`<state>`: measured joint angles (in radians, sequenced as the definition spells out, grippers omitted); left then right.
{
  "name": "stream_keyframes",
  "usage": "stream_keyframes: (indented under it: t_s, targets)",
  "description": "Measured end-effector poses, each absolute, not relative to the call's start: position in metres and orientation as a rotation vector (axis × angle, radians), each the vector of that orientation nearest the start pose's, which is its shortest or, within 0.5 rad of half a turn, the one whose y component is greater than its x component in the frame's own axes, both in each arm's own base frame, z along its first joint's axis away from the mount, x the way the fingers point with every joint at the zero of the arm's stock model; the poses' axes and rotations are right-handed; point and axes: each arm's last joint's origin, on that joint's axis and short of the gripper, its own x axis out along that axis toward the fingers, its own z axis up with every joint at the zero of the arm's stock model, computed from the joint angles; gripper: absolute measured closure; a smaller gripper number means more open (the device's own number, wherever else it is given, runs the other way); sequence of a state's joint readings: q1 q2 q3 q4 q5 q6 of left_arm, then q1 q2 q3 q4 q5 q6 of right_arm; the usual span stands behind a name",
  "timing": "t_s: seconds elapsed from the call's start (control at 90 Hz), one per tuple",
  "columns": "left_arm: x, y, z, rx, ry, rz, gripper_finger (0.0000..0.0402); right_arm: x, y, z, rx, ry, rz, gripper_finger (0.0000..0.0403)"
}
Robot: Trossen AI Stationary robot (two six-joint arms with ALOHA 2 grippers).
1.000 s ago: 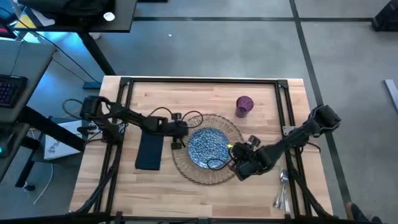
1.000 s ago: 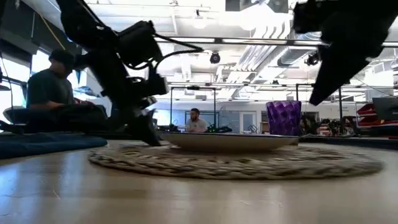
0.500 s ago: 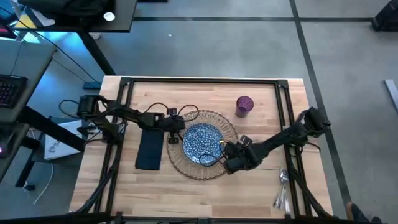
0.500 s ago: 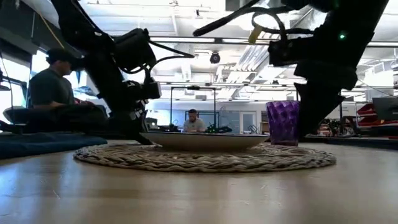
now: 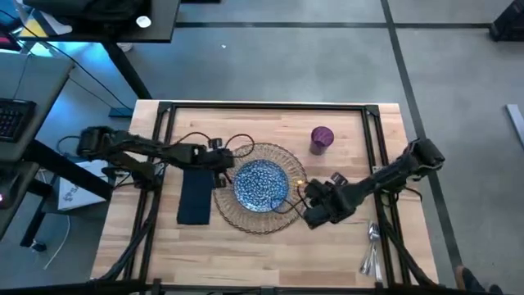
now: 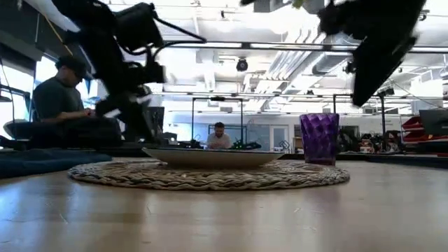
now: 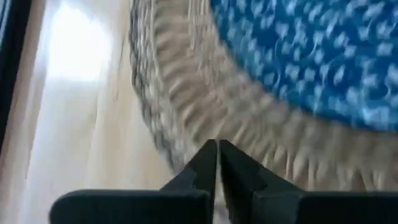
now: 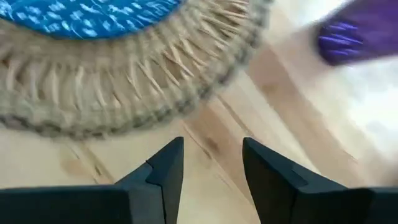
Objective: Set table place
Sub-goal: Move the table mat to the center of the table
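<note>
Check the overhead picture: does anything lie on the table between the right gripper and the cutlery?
Nothing visible does. The right gripper is open beside the mat, and only bare table lies between it and the cutlery near the front right corner.

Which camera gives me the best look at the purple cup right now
The low view: the purple cup stands upright on the table, its faceted side in full profile. The high view shows only its top, small, beyond the wicker mat. The right wrist view catches a blurred piece. The left wrist view misses it.
</note>
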<state>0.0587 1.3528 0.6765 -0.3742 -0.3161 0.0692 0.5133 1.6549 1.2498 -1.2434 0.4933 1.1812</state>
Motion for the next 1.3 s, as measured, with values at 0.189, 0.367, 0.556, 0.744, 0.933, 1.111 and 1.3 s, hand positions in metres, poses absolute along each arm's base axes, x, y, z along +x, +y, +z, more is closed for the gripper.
stream_keyframes:
  t_s: [0.189,0.367,0.556,0.744,0.933,1.111,1.3]
  targets:
    - [0.241,0.01,0.173,0.118,1.031,0.217,0.0402,0.246,0.14,0.257,0.212,1.087,-0.793,0.027]
    - [0.255,0.001,0.142,0.13,1.1,0.223,0.0402,0.248,0.147,0.254,0.268,1.075,-0.757,0.027]
    - [0.278,0.0,0.113,0.151,1.057,0.214,0.0402,0.248,0.148,0.25,0.319,1.123,-0.731,0.027]
    - [0.284,0.001,0.107,0.17,1.026,0.203,0.0402,0.245,0.149,0.249,0.366,1.207,-0.73,0.027]
    - [0.275,0.006,0.112,0.169,1.09,0.201,0.0402,0.234,0.146,0.249,0.414,1.331,-0.821,0.027]
    - [0.269,0.003,0.123,0.163,1.085,0.183,0.0402,0.22,0.146,0.244,0.501,1.569,-0.889,0.0268]
    - [0.265,0.0,0.143,0.156,1.024,0.122,0.0402,0.199,0.154,0.213,0.587,1.805,-0.896,0.0248]
